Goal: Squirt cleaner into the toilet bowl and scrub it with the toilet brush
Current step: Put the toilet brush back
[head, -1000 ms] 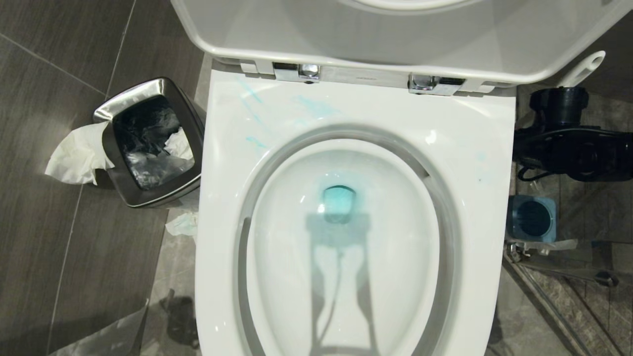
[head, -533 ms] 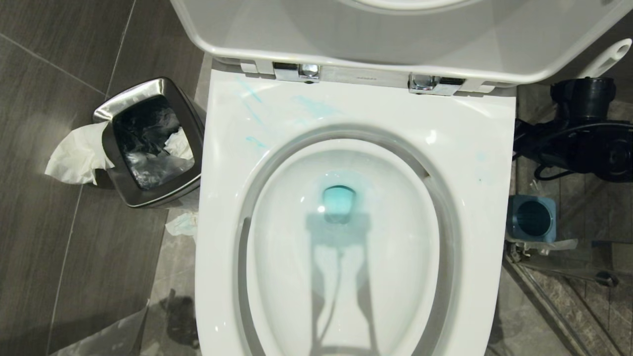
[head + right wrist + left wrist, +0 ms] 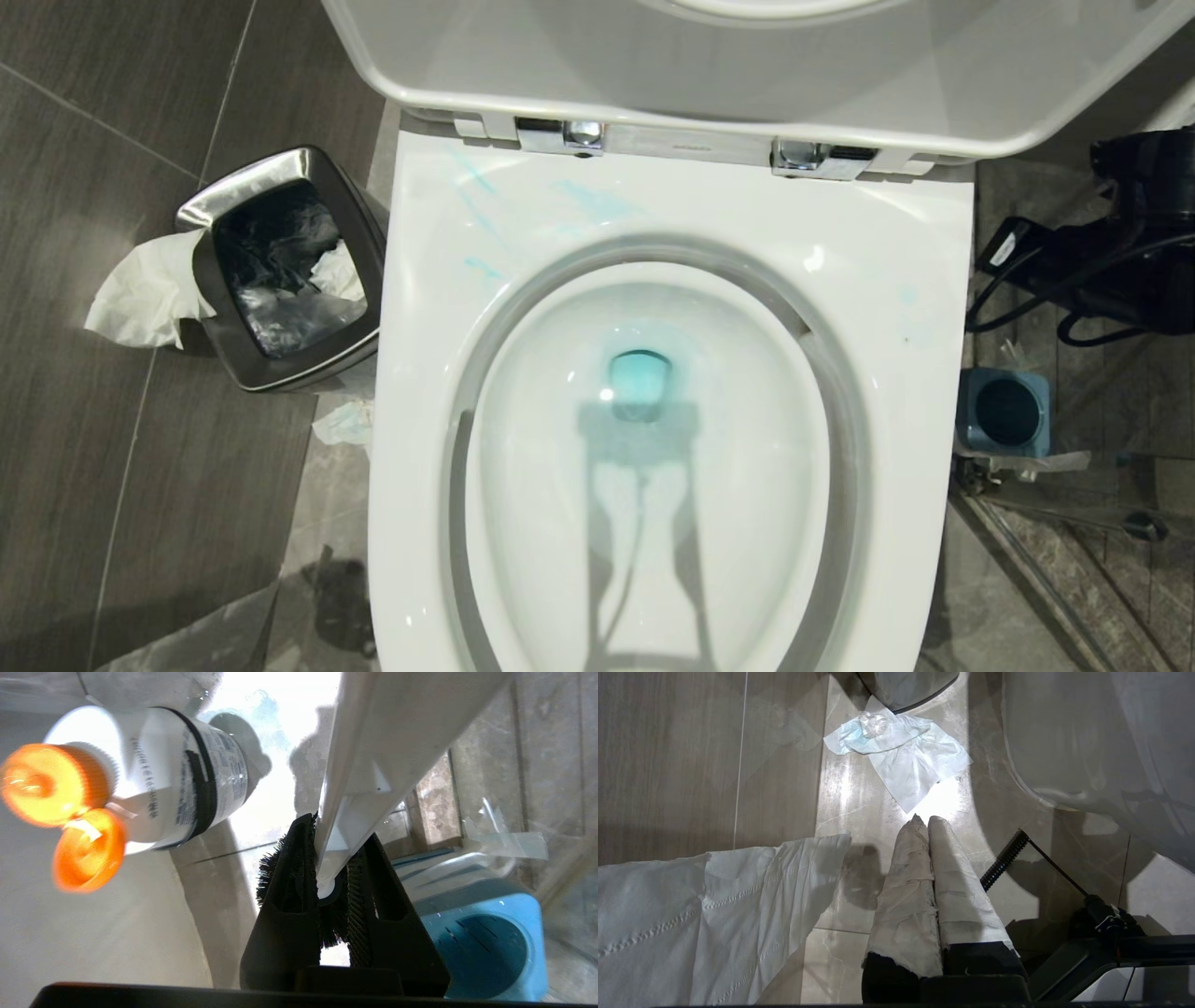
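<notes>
Left side first. Steel bin [image 3: 280, 271] on the floor left of the toilet, paper hanging over its rim. Left gripper [image 3: 924, 826] out of the head view; in its wrist view it points down at floor tile beside the toilet's outer wall, jaws pressed together, wrapped in paper, holding nothing. Crumpled tissue [image 3: 901, 751] on the floor just beyond its tips. Idle arm, not the one placed for the brush.

Centre. Toilet bowl [image 3: 896, 308] with lid up, seat up. Blue streaks on the bowl rim's left rear; blue-tinted water at the drain. Judgement: the squirt looks done, scrubbing not begun.

Right side. Blue brush holder [image 3: 1004, 413] stands on the floor just beside the toilet's right flank, its well empty. Right arm is a dark mass at the upper right edge of the head view, beyond the holder. Right gripper [image 3: 332, 877]: jaws narrow, clamped on the toilet brush [image 3: 373, 765] low on its white handle, the black bristles right at the pads. The handle runs away from the jaws as one long line; the holder sits close by, off to one side. Cleaner bottle [image 3: 187, 779], orange cap flipped open, stands on the floor near the toilet base.

Key relation: the bowl opening lies to the left of the brush, over the raised bowl rim. Judgement: the right arm must carry the brush leftward with the bristle end leading downward.
</notes>
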Controlling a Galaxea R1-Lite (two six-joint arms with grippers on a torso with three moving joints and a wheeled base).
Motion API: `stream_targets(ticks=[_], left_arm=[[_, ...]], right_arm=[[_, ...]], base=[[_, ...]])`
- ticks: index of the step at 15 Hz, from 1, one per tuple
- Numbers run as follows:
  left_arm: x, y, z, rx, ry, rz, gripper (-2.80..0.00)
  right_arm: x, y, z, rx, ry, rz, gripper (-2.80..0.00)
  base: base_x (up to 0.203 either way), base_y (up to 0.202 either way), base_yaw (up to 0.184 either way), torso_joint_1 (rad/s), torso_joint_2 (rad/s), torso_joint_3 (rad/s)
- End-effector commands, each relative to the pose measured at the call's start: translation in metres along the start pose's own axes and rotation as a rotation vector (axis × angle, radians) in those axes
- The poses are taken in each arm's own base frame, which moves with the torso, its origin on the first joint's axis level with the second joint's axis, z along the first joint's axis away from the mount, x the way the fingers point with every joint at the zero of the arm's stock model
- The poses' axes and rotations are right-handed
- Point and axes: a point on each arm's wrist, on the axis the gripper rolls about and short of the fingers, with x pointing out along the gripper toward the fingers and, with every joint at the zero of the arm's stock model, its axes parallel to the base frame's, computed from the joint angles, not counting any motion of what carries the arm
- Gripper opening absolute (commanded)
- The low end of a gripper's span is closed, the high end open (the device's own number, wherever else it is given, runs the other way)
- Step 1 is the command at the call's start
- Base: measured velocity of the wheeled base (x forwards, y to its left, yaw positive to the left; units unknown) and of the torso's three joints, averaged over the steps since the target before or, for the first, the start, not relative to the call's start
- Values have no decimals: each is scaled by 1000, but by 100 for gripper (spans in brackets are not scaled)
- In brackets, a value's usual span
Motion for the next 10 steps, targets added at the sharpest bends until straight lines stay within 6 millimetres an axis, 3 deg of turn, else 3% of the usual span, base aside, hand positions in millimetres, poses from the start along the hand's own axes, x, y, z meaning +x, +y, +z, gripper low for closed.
stream_targets(ticks=[1,5,10], left_arm=[[0,0,-1,0,5,0,-280],[0,0,-1,0,5,0,-280],[0,0,0,-6,3,2,-280]], right_arm=[[-18,-4,10,11,-35,0,-280],[-33,-6,18,8,-63,5,-280],[-67,-13,16,-24,-72,12,-280]], base=[[0,0,0,0,0,0],[0,0,0,0,0,0],[0,0,0,1,1,40]])
